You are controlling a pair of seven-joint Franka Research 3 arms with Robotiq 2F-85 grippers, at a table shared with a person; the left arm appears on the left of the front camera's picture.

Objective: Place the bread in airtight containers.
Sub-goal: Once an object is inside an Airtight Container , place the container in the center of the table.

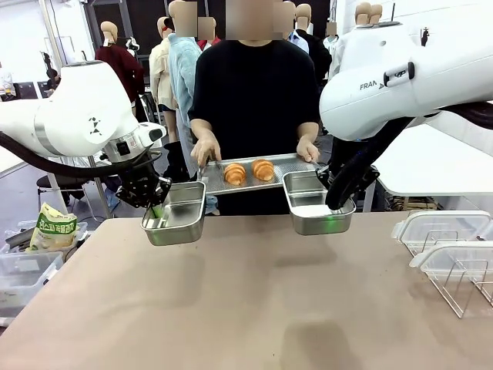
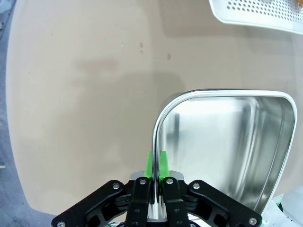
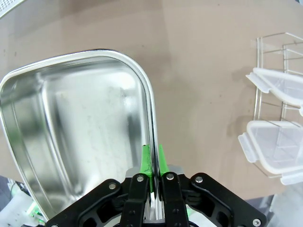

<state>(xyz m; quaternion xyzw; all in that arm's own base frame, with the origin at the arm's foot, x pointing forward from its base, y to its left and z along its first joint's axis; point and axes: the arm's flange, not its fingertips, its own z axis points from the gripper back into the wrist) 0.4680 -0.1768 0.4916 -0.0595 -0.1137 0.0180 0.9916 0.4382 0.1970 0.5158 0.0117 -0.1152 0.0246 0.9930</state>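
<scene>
Rim of left tin pinched by left fingers, right tin likewise by right fingers, open tabletop below

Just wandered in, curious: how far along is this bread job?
Early. Done: left gripper grips left tin, right gripper right tin, both empty, held up. In hand: the person's tray presents two rolls. Left: packing both, then lids from the rack.
</scene>
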